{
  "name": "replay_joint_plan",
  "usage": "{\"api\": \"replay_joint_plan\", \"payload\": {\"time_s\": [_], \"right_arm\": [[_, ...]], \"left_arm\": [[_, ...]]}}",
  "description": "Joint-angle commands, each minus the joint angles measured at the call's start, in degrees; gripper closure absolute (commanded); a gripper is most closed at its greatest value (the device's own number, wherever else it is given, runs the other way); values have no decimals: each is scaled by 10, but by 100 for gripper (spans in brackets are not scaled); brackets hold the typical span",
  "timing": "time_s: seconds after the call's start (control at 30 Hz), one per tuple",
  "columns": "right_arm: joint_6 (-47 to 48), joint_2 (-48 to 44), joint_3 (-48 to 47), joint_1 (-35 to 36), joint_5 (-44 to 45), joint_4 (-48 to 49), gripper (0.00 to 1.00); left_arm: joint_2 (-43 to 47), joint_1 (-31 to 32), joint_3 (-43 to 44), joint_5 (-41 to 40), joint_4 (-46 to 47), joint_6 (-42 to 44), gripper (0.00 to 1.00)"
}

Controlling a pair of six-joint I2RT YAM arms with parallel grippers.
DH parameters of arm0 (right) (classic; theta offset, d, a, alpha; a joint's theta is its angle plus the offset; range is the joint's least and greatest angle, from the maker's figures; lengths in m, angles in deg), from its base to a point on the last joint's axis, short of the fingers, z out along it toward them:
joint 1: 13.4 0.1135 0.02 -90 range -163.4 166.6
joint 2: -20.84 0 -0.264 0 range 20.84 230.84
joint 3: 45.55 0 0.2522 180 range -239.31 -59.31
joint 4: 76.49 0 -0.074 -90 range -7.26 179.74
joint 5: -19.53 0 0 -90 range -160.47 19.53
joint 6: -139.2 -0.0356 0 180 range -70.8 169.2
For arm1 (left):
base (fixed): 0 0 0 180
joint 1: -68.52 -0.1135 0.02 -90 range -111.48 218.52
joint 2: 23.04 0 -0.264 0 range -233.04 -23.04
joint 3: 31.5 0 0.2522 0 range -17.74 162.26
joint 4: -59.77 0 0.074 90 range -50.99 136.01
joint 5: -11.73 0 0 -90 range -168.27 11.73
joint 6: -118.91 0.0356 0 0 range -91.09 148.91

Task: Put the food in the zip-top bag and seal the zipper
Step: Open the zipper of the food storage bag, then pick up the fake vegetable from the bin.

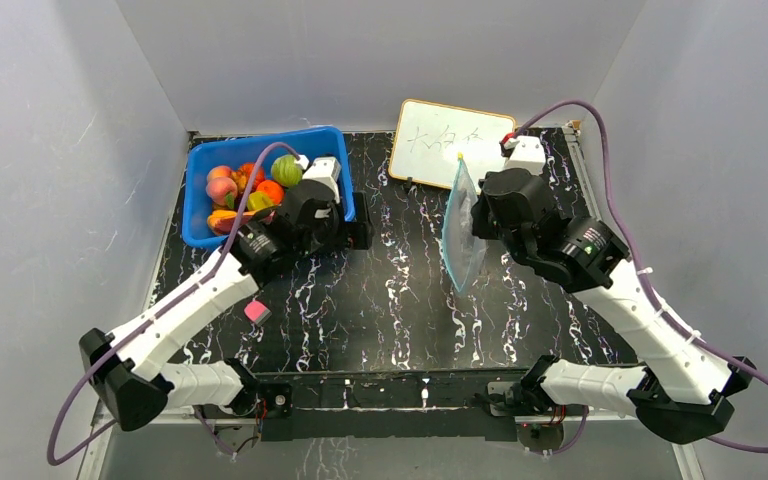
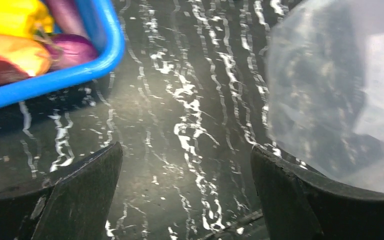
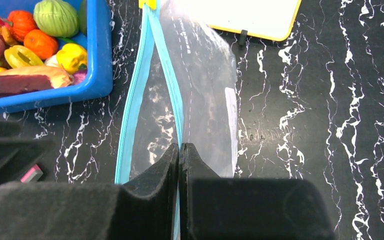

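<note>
- The right gripper (image 3: 180, 149) was pressed together on one lip of the zip-top bag (image 3: 202, 95), holding it upright on edge at about 2 o'clock from the bench (image 1: 380, 300) centre
- The two runs of the zipper (image 3: 135, 100) stood apart in a narrow slit that faced 9 o'clock, toward the blue bin (image 3: 101, 55)
- The left gripper (image 2: 185, 152) was spread and empty, high over the bench just outside the bin's 4 o'clock corner
- All the food (image 1: 245, 185) lay heaped in the bin at 10 o'clock, and none showed inside the bag
- The step in hand looked like fetching the first piece. I would take something on top and near the bin's 3 o'clock wall, such as the green round fruit (image 3: 55, 17), so the fingers need not dig through the pile
- The slit seemed tight for a round fruit, so a long slim piece led in end-first might go more easily, with the right arm tilting the mouth upward
- The bin wall was the edge to clear when lifting out
- Between bin and bag there was an open strip of bench toward 6 o'clock, the best lane for carrying
- The whiteboard (image 1: 450, 140) leaned at 12 to 1 o'clock just behind the bag, leaving little room there
- The small pink cube (image 1: 256, 311) sat at 8 o'clock beside the left forearm, out of the lane
</note>
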Motion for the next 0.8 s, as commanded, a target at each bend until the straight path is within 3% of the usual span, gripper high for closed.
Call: {"api": "replay_joint_plan", "payload": {"time_s": [0.0,0.33,0.5,0.77], "right_arm": [[18,-9,11,-1,2,31,100],[14,1,179,-1,-132,192,100],[-9,-6,235,-1,-202,274,100],[-22,3,240,-1,-229,288,100]], "left_arm": [[-18,-65,35,10,-45,37,5],[-63,-192,43,69,-29,37,25],[-112,-260,59,115,-14,33,26],[-205,-308,107,84,12,68,21]]}}
